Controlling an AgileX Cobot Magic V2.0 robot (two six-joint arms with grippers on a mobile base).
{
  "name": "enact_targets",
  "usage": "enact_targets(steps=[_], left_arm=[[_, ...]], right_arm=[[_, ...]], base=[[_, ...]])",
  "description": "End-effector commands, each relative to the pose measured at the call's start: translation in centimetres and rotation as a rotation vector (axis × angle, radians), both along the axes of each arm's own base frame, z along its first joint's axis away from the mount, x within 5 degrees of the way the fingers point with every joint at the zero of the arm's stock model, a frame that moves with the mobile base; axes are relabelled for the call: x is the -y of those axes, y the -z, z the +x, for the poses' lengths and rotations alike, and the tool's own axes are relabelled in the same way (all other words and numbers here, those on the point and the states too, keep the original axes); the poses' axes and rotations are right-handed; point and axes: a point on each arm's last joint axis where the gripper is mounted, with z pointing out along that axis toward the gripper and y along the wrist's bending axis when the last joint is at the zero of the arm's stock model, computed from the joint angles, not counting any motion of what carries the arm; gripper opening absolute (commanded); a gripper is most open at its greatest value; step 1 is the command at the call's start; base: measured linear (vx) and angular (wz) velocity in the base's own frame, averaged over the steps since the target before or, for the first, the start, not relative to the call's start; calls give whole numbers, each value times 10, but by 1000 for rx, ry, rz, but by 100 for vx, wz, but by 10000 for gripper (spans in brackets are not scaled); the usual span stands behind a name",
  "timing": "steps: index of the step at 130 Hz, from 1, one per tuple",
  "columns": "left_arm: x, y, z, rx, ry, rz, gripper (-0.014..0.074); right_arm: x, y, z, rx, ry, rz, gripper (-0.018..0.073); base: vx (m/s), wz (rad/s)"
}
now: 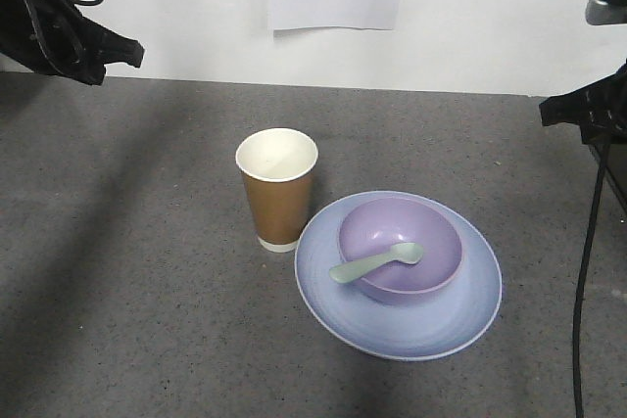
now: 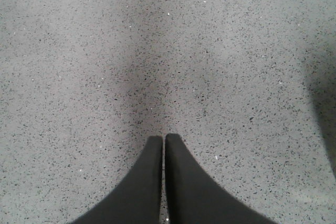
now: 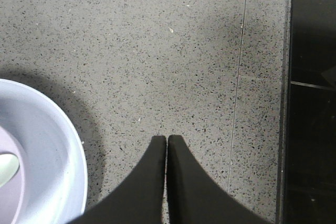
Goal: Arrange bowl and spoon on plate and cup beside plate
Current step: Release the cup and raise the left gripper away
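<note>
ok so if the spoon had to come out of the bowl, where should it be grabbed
Judging by its pose, grip the spoon by its handle end, which rests across the bowl rim at the near-left, coming from above. The scoop end lies down inside the bowl, so there's less room for fingers there.

Left arm raised at the far left corner of the bench, right arm raised at the right edge, a black cable hanging from it. Left gripper pointed down over bare surface, black fingers pressed together, nothing between them. Right gripper likewise closed and empty, fingertips meeting, hovering above the surface.
</note>
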Motion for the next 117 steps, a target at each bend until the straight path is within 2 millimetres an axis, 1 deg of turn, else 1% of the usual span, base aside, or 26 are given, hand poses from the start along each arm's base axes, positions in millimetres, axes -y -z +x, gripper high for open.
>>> enact_targets(steps=[1, 31, 40, 48, 60, 69, 70, 71, 73, 74, 75, 78, 79, 82, 84, 85, 88, 89, 96, 97, 102, 103, 110, 111, 116, 117], left_arm=[[0, -32, -12, 120, -4, -33, -8], [-2, -33, -10, 139, -7, -15, -8], [-8, -42, -12, 205, -19, 25, -8], [-14, -51, -19, 249, -31, 40, -8], [-24, -66, -44, 320, -45, 30, -8], [-30, -65, -60, 365, -64, 15, -8], [-30, -69, -62, 383, -63, 13, -8], [-32, -65, -65, 382, -67, 12, -8], [-33, -64, -69, 392, -67, 10, -8], [-33, -68, -72, 410, -67, 8, -8], [-34, -63, -74, 403, -70, 9, -8], [-35, -62, -80, 418, -71, 6, -8], [-36, -66, -83, 435, -71, 3, -8], [-36, -59, -89, 432, -68, 4, -8], [-36, -62, -95, 452, -68, 1, -8], [-37, -60, -102, 462, -66, 0, -8], [-37, -58, -107, 468, -65, -1, -8], [-38, -52, -112, 461, -65, 0, -8], [-39, -51, -127, 491, -66, -6, -8], [-39, -44, -131, 482, -68, -10, -8], [-40, -43, -144, 503, -71, -19, -8], [-40, -36, -149, 493, -77, -26, -8], [-41, -28, -164, 497, -88, -43, -8], [-42, -28, -172, 509, -91, -51, -8], [-43, -19, -179, 504, -96, -58, -8], [-43, -15, -187, 511, -98, -63, -8]], right_arm=[[2, -23, -4, 111, 7, -5, -6], [2, -23, -4, 111, 7, -5, -6], [2, -23, -4, 111, 7, -5, -6], [2, -23, -4, 111, 7, -5, -6], [2, -23, -4, 111, 7, -5, -6], [2, -23, -4, 111, 7, -5, -6], [2, -23, -4, 111, 7, -5, -6], [2, -23, -4, 111, 7, -5, -6], [2, -23, -4, 111, 7, -5, -6], [2, -23, -4, 111, 7, -5, -6], [2, -23, -4, 111, 7, -5, -6], [2, -23, -4, 111, 7, -5, -6], [2, -23, -4, 111, 7, -5, -6], [2, -23, -4, 111, 7, -5, -6], [2, -23, -4, 111, 7, -5, -6], [2, -23, -4, 111, 7, -5, -6], [2, -23, -4, 111, 7, -5, -6], [2, -23, -4, 111, 7, -5, -6], [2, -23, -4, 111, 7, -5, -6], [2, -23, -4, 111, 7, -5, -6], [2, -23, -4, 111, 7, -5, -6], [2, -23, -4, 111, 7, -5, -6], [2, -23, -4, 111, 7, -5, -6], [2, -23, -4, 111, 7, -5, -6], [2, -23, -4, 111, 7, -5, -6], [2, -23, -4, 111, 7, -5, -6]], base=[[0, 0], [0, 0], [0, 0], [0, 0], [0, 0], [0, 0], [0, 0], [0, 0], [0, 0], [0, 0], [0, 0], [0, 0], [0, 0], [0, 0], [0, 0], [0, 0], [0, 0], [0, 0], [0, 0], [0, 0], [0, 0], [0, 0], [0, 0], [0, 0], [0, 0], [0, 0]])
